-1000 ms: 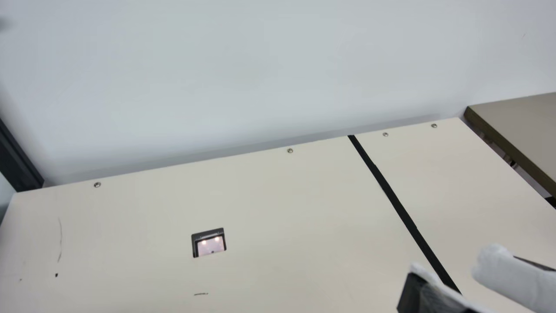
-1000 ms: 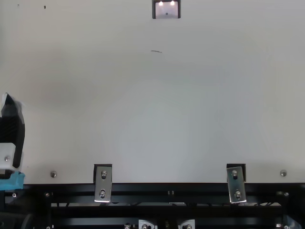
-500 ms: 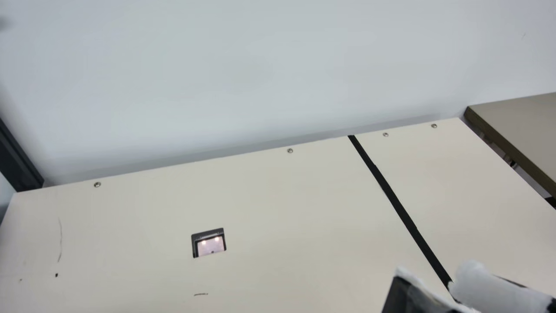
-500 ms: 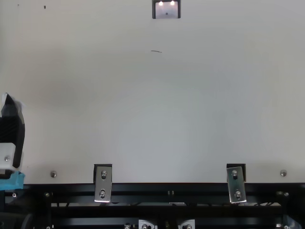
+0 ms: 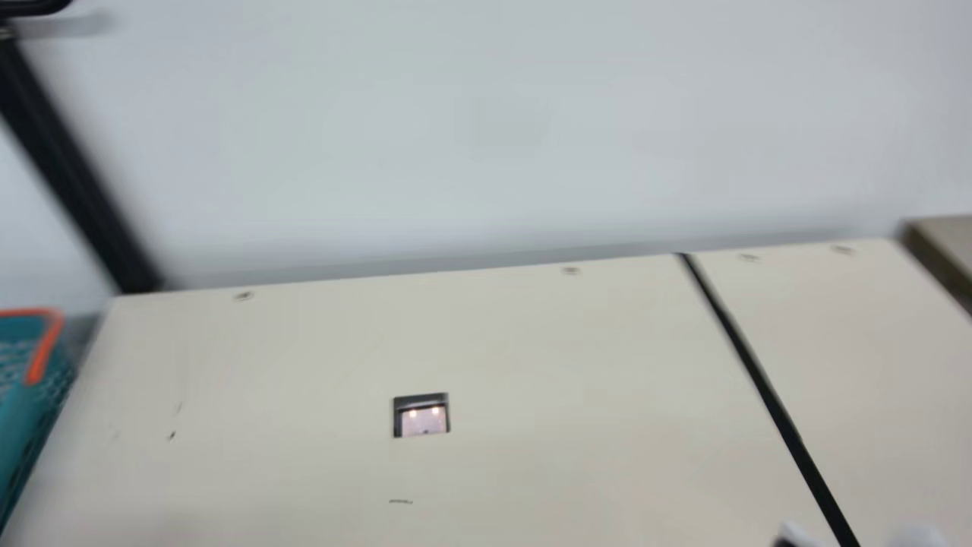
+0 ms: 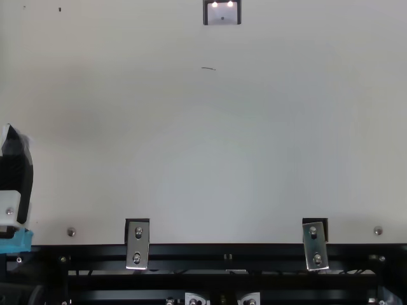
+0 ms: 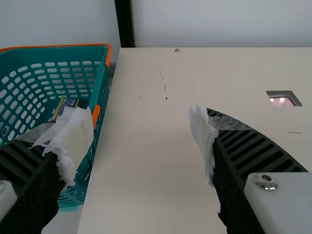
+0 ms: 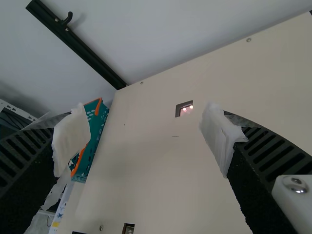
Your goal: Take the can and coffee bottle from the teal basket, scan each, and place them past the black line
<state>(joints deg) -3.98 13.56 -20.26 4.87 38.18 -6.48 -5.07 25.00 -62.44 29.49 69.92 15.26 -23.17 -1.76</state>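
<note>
Left gripper (image 7: 140, 124) and right gripper (image 8: 145, 122) are gaping wide, pinching nothing; the teal basket (image 5: 26, 414) is standing at the main view's left edge, a blue-and-gold item (image 7: 67, 103), can or bottle unclear, lying inside; both scans and placings past the black line (image 5: 759, 380), lower right, are seemingly remaining; since earlier, the neck camera is turning, bringing the basket in

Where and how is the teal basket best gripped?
Probably by the top edge of the teal basket, on the wall beside the table, coming down from above to straddle it: that perforated wall looks thin, and the open top leaves access to its inner face.
</note>
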